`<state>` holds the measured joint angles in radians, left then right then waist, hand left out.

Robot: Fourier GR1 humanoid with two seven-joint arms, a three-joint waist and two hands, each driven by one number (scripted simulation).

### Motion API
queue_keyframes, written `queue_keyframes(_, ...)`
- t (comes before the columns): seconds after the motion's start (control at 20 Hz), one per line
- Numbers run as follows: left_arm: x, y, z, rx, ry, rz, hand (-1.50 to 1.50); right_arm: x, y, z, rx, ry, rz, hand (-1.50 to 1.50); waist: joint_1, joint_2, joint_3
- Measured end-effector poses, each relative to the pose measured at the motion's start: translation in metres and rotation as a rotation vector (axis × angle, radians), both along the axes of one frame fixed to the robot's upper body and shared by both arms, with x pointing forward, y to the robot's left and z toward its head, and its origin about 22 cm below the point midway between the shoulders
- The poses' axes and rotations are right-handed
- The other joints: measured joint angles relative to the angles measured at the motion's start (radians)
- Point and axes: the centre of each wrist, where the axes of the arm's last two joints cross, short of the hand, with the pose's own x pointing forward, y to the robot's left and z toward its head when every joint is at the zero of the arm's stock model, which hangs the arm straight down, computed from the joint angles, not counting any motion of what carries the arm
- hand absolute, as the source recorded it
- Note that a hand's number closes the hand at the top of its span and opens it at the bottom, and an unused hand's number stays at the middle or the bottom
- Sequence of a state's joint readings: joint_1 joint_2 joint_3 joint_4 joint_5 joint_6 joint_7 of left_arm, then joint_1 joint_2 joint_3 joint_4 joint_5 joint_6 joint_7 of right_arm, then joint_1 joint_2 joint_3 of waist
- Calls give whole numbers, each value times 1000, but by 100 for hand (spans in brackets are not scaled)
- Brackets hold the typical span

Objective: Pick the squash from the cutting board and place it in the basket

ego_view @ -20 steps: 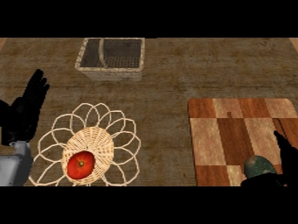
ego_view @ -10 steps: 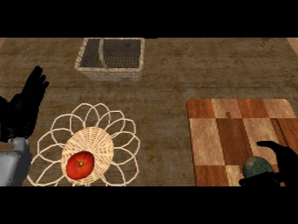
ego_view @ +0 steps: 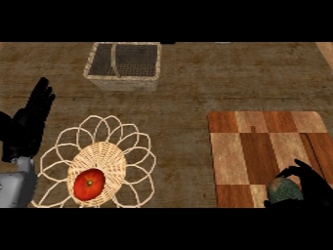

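The squash [ego_view: 284, 190] sits at the lower right of the frame on the cutting board [ego_view: 270, 146], the right hand [ego_view: 314, 188] curling its fingers around it; it looks firm, rounded, likely smooth — best cupped at its middle; one squash, one square basket [ego_view: 123, 66] upper left, one tomato [ego_view: 89, 184]; the left hand [ego_view: 25, 124] rests, fingers straight.

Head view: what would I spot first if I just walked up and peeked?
Probably the bright red tomato sitting in the flower-shaped wicker dish at lower left. Next, the striped wooden cutting board on the right, where the right hand curls its fingers around a green squash.
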<state>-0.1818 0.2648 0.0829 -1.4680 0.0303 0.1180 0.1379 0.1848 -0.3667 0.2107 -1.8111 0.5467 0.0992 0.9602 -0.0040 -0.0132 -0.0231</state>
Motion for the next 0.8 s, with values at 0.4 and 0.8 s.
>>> queue_keyframes(0.4,8,-18,3,-9,-9,-84,0,-7,108,18,144,-130,426,150,93,13,8)
queue_keyframes(0.8,17,-35,7,-11,-10,-139,0,-26,221,42,408,-380,865,150,146,27,23)
